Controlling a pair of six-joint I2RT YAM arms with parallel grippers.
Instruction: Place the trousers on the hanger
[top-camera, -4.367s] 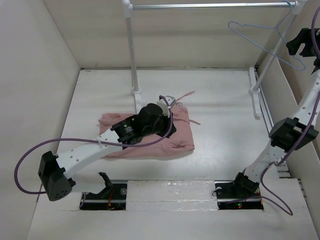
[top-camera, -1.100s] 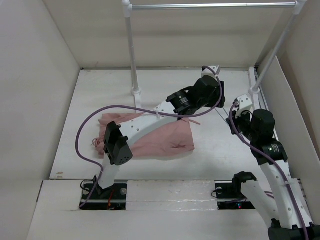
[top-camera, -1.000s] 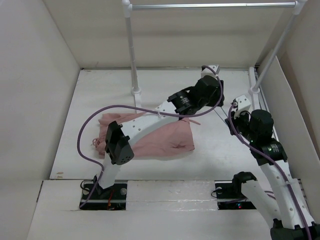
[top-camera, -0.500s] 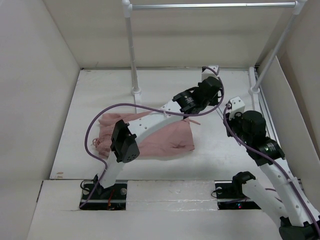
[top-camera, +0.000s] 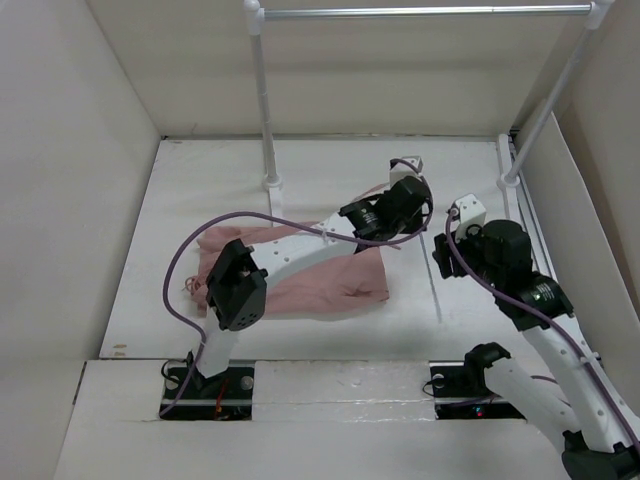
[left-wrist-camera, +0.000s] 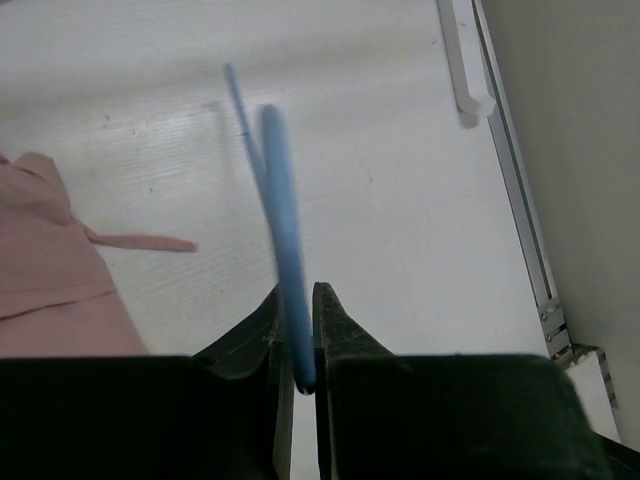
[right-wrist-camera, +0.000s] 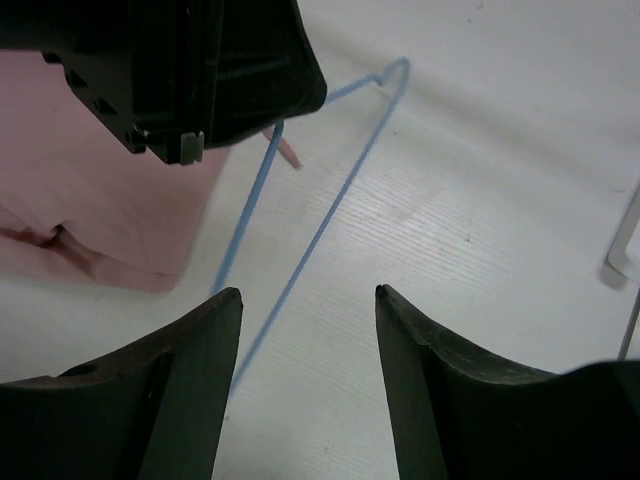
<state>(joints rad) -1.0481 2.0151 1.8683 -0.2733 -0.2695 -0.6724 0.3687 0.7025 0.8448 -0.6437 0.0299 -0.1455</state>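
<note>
Left gripper (left-wrist-camera: 296, 305) nearer trousers (left-wrist-camera: 45, 275), hanger (left-wrist-camera: 281, 200) straight ahead.

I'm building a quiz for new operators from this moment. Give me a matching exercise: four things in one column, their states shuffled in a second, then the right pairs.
Things:
1. left gripper
2. right gripper
3. trousers
4. rail

States:
A. lying on the table
B. jaws open, holding nothing
C. raised across the far end
D. jaws shut on the hanger

Pairs: 1-D, 2-B, 3-A, 4-C
</note>
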